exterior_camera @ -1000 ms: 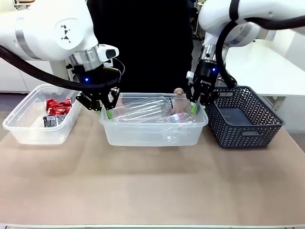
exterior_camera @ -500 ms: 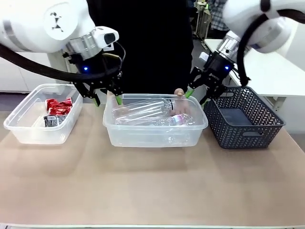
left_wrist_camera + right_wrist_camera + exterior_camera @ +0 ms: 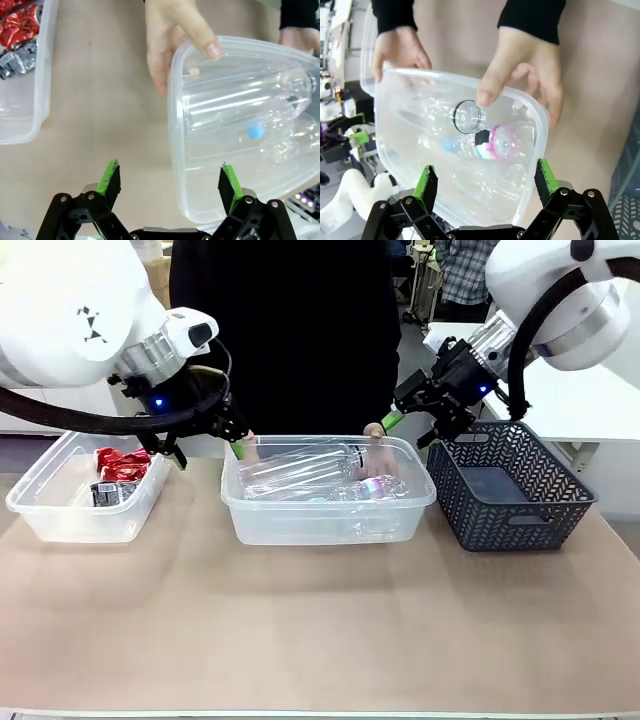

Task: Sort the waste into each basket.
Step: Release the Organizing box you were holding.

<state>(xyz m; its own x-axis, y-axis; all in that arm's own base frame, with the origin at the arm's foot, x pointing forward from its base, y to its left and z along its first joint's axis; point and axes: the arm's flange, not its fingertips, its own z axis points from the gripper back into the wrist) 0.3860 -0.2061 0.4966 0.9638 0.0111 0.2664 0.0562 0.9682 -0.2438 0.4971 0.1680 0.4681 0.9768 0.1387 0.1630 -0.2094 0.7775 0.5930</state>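
While person's fingers [image 3: 520, 75] grip the bottle tub [image 3: 328, 525] rim, left hand [image 3: 169, 186] and right hand [image 3: 484, 186] hover spread apart, empty.

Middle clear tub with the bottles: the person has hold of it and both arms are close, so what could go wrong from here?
1. The person's hands grip the far rim of the clear plastic tub; a move by the open left gripper or open right gripper could strike fingers.
2. The clear plastic bottles lie loose and could roll if the tub is tilted.
3. The right gripper is beside the dark grey lattice basket and might clip its rim.
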